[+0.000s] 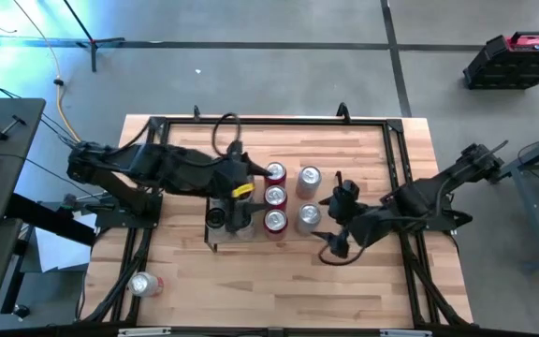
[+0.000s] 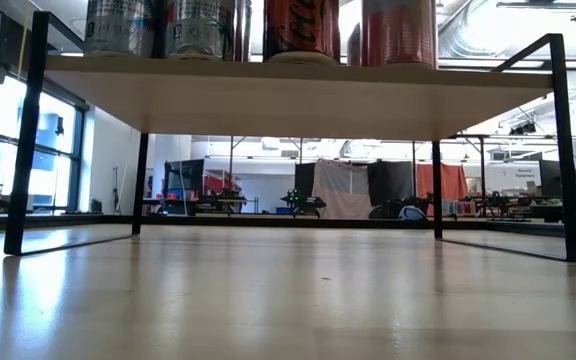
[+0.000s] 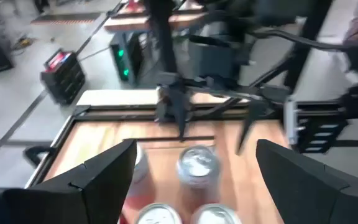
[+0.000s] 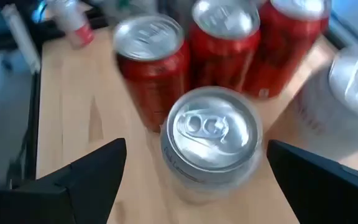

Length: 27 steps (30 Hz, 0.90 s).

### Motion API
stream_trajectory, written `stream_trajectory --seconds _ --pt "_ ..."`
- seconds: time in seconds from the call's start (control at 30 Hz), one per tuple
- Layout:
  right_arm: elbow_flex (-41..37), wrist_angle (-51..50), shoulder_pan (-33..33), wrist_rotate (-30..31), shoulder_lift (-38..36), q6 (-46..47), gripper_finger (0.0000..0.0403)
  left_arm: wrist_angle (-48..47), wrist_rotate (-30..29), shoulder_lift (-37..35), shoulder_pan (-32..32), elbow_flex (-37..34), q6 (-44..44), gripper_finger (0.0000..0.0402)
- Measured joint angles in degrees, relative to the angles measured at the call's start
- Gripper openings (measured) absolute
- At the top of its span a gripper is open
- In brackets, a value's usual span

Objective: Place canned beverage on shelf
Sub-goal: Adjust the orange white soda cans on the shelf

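High view: left gripper apart over shelf; right gripper apart beside silver can.

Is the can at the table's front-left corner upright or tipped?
Upright. The high view shows the can standing upright on the table, its silver top facing up, off the shelf.
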Motion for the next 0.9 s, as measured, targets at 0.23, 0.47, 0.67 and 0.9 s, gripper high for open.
stream_trajectory --seconds 0.23,0.47,0.67,0.9 --pt "7.9 -5.3 -2.5 2.8 -0.1 -19.5 0.0376 0.0 -1.5 -2.8 -3.6 0.1 0.5 0.0321" --pt "6.7 -5.2 -11.4 -8.3 0.4 -29.1 0.0376 0.8 -3.4 -3.4 -4.1 0.1 -0.1 0.0321" --pt "6.6 -1.6 -14.3 -13.6 0.8 -32.6 0.0376 1.3 -3.5 -3.4 -4.1 0.1 -2.4 0.0321" --pt "6.7 -0.4 -14.9 -13.3 4.5 -34.1 0.0376 1.8 -6.6 -3.4 -4.1 0.1 -2.6 0.0321"
